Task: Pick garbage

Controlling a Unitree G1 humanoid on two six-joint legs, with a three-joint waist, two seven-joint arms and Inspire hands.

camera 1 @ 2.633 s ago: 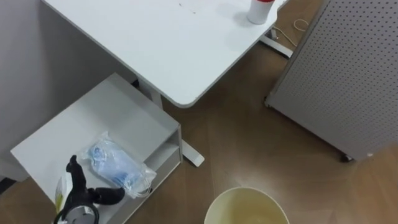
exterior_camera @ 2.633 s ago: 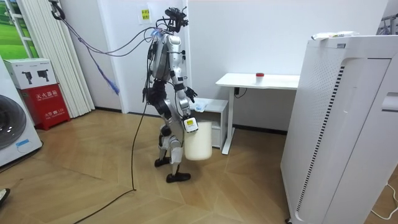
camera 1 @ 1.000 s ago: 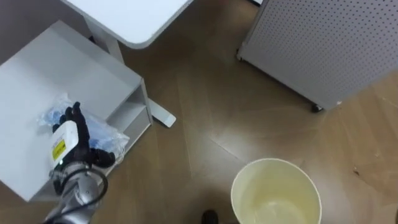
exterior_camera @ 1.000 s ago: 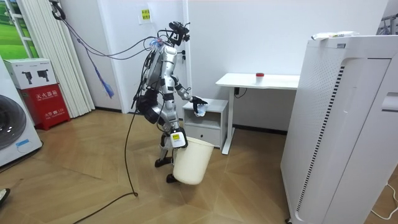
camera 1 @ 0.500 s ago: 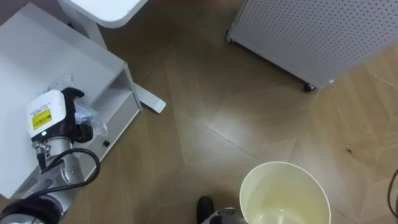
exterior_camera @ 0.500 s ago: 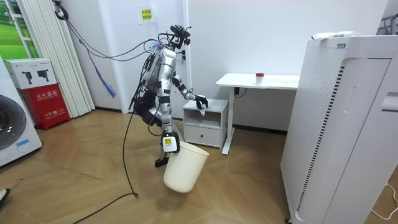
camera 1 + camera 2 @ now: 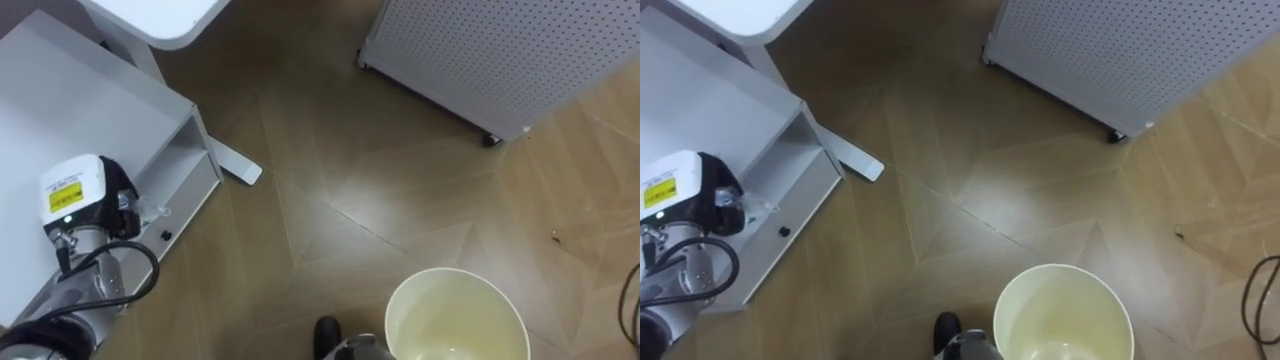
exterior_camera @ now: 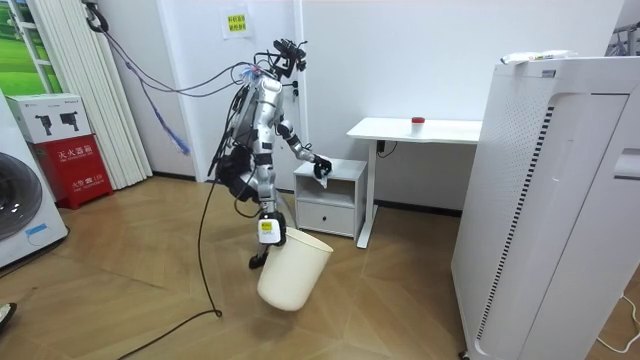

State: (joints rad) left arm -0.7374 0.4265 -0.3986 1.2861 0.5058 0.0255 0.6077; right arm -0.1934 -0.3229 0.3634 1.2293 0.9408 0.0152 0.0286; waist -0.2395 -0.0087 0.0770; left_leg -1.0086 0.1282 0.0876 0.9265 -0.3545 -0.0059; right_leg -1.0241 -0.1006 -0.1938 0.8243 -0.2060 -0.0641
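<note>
Left eye view: the left hand [image 7: 88, 205] is clutching the crumpled clear plastic bag [image 7: 152, 210] at the right edge of the low white cabinet [image 7: 60, 90] (fingers largely hidden).
Room view: the right hand [image 8: 267, 231] is gripping the rim of the tilted cream round plastic bin [image 8: 288, 275].
Right eye view: the bin is showing its open mouth.

1. My left hand [image 7: 118, 190] is black, with a white box and a yellow label on its back.
2. The clear crinkled plastic bag [image 7: 152, 209] in its grasp is see-through, with pale glints.
3. The low square white cabinet [image 7: 60, 110] under that hand is plain white.
4. The brown wooden plank floor [image 7: 330, 150] to the right of the hand is mid-brown, with planks meeting at angles.
5. The round cream plastic bin [image 7: 455, 271] further right is pale yellow inside.
6. The white perforated panel [image 7: 480, 50] beyond it is covered in a regular grid of small dots.
</note>
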